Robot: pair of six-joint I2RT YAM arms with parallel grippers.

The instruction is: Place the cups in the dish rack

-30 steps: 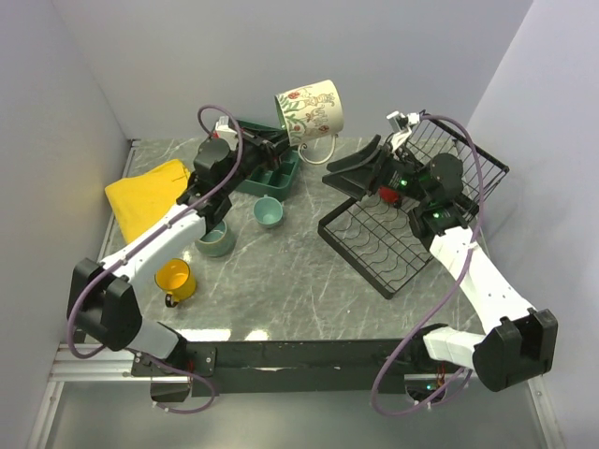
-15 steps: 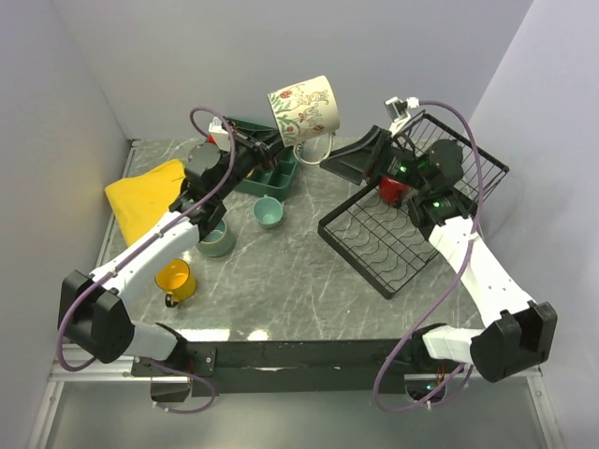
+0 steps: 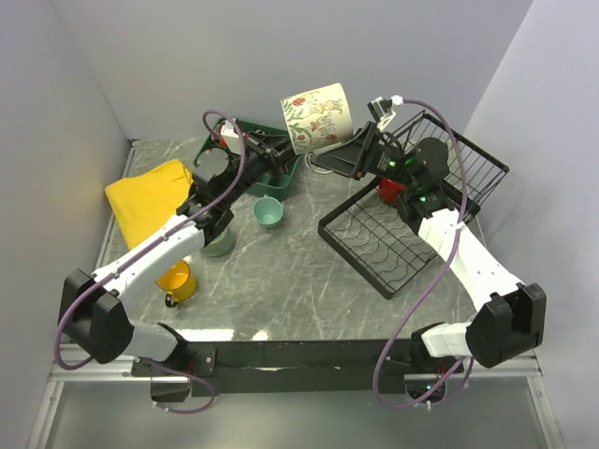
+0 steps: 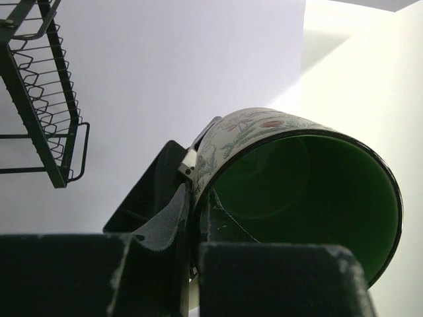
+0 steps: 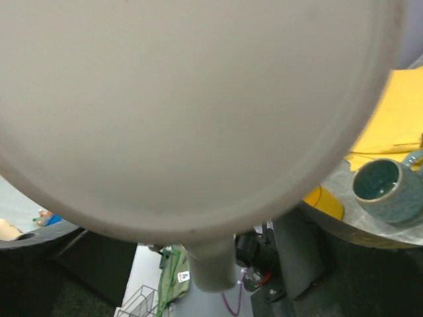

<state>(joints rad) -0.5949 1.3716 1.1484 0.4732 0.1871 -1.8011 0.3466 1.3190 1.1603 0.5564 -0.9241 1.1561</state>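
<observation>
Right end effector (image 3: 348,157) just swung in, jaws wide, onto the cream floral ceramic mug (image 3: 316,116) pinched in the left end effector (image 3: 284,148), handover incoming, I think.

Both arms reach high, left claw (image 3: 281,147) clamped, right claw (image 3: 339,159) spread.

"How many cups can you count from there?"
"I count five: a cream cup (image 3: 316,114) top centre, a red cup (image 3: 390,192) right of centre, then a teal cup (image 3: 269,212), a grey-green cup (image 3: 217,245) and a yellow cup (image 3: 175,279) on the left."
"And the rest?"
"I see one rack (image 3: 374,248), one tray (image 3: 281,176), one cloth (image 3: 140,201)."
</observation>
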